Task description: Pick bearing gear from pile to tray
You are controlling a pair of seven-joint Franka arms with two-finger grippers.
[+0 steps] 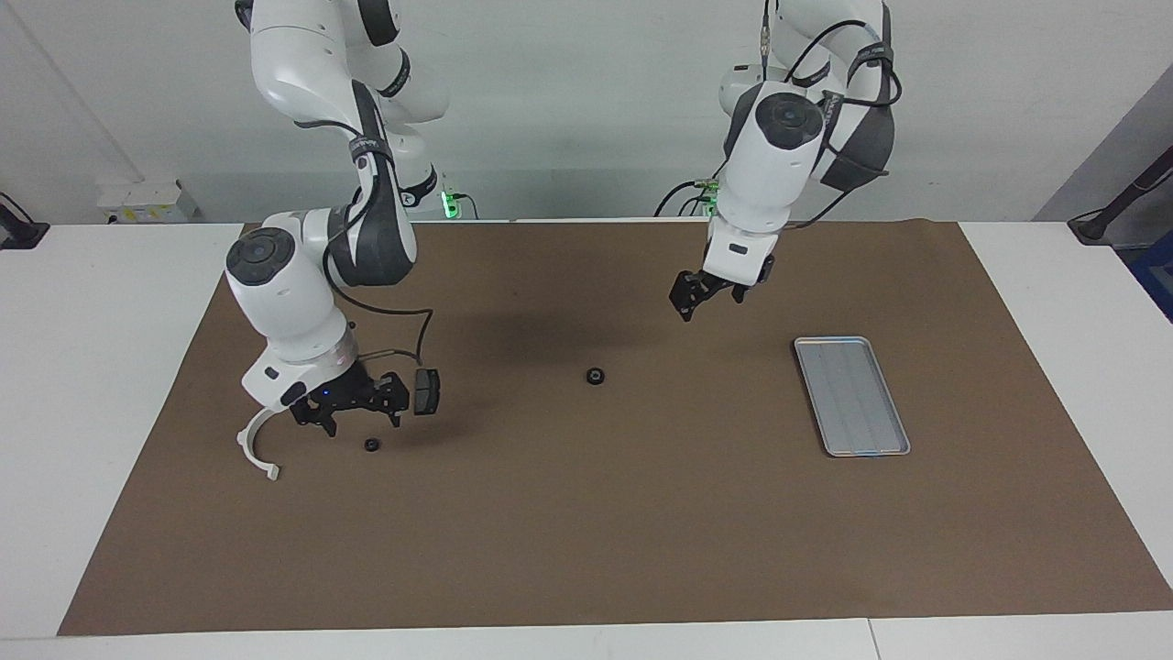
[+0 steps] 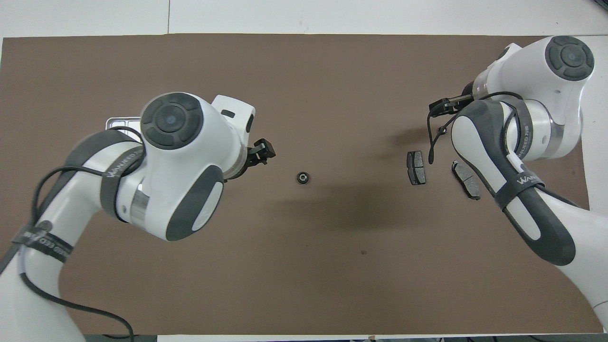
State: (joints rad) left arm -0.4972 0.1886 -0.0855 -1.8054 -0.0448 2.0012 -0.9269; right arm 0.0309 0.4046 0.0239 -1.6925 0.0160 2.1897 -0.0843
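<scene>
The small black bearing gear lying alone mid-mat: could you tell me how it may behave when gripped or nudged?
The bearing gear looks like a small round ring lying flat, so it probably sits steady but might roll if tipped on edge. It sits low on the mat, so fingertips may slip over it. It looks rigid, probably not floppy.

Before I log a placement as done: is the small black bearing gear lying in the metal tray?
No: the bearing gear lies on the brown mat mid-table, apart from the tray.

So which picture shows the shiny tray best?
The facing view: the whole tray lies uncovered on the brown mat. In the overhead view the left arm covers nearly all of it; only a corner peeks out.
</scene>
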